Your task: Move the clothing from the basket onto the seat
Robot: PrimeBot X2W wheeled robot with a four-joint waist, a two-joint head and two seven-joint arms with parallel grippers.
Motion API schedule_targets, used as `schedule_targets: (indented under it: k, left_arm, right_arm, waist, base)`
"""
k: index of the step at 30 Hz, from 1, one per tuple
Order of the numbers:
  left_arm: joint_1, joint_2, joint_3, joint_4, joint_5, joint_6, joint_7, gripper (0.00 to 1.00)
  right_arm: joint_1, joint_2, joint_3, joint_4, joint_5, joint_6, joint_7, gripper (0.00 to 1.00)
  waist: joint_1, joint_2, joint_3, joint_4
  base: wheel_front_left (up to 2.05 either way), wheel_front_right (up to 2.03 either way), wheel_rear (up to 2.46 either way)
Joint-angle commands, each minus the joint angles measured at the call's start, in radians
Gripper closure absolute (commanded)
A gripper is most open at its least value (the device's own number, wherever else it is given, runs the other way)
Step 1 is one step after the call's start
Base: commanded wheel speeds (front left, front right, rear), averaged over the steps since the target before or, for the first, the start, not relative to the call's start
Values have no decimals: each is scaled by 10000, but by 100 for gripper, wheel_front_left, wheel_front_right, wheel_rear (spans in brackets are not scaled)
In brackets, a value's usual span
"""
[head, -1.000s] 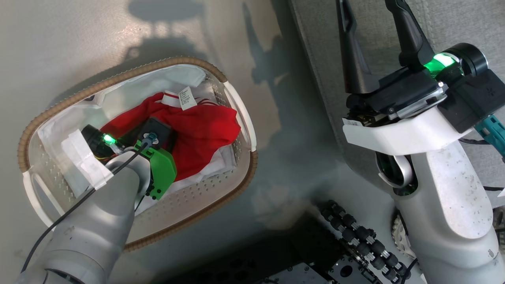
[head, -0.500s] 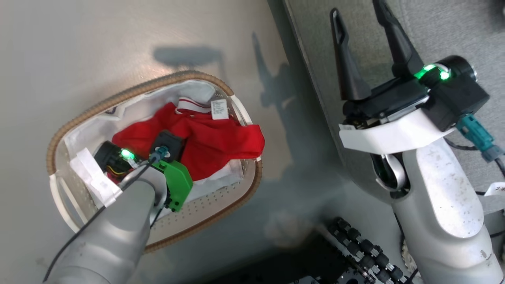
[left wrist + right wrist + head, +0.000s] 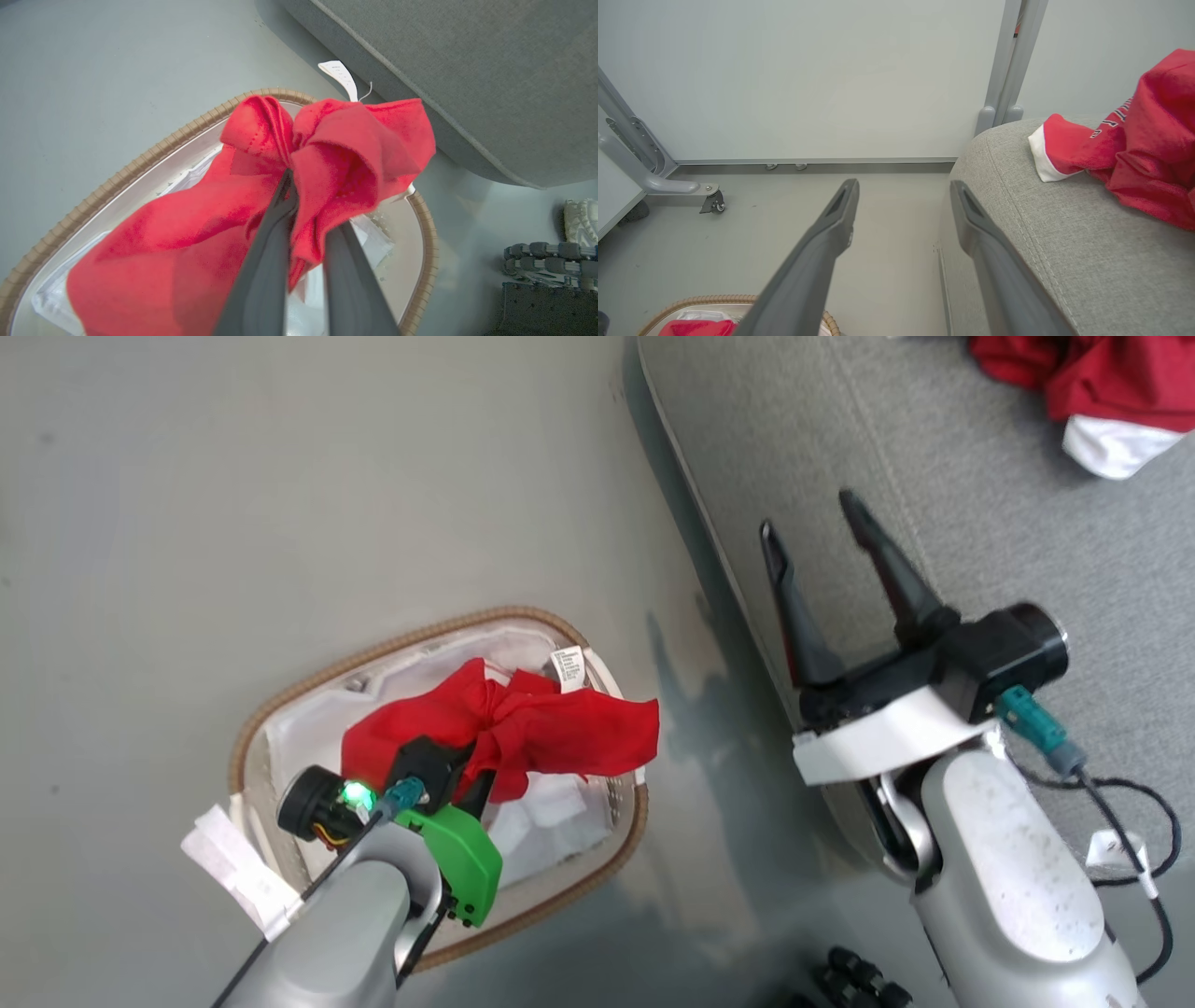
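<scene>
Pinching a bunched fold of the clothing (image 3: 187, 224): left gripper (image 3: 299, 200), fingers pressed together on the red fabric. Hanging over the basket (image 3: 140, 163), one red flap past the woven rim toward the seat (image 3: 934, 476), white label (image 3: 338, 77) sticking up. Further right, right gripper (image 3: 808, 513) spread wide, nothing between the fingers, hovering over the near edge of the seat. Way back on that grey upholstery, a second red garment (image 3: 1092, 383) with white trim, crumpled, well apart from both grippers.
</scene>
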Motion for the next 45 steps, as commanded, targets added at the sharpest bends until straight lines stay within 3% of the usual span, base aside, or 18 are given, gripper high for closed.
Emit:
schedule_targets:
  k: [1, 19, 30, 36, 45]
  left_arm:
    - [351, 41, 118, -240, -7, 0, -38, 100]
    - [2435, -460, 2016, -3821, 941, 0, -39, 100]
    - [2827, -656, 2800, -5508, 1159, 0, -38, 100]
    - [2722, -730, 2982, -5897, 1198, 0, -38, 100]
    - [2436, -895, 2589, -5959, 1187, 0, -38, 100]
  right_arm:
    - [347, -39, 51, 126, -78, -14, -44, 0]
    - [2494, -40, 101, 896, -359, -14, -44, 0]
    - [3249, -40, 422, 1088, -186, -14, -44, 0]
    - [3263, -46, 1036, 1051, -402, -14, -44, 0]
    - [1766, -434, 2866, 1095, -807, -14, -44, 0]
  waist:
    - [0, 0, -1468, 618]
    - [0, 0, -4201, 2133]
    - [0, 0, -5365, 2500]
    - [0, 0, -5549, 2594]
    - [0, 0, -5469, 2883]
  base:
    - [0, 0, 0]
    - [0, 0, 0]
    - [0, 0, 0]
    - [0, 0, 0]
    - [0, 0, 0]
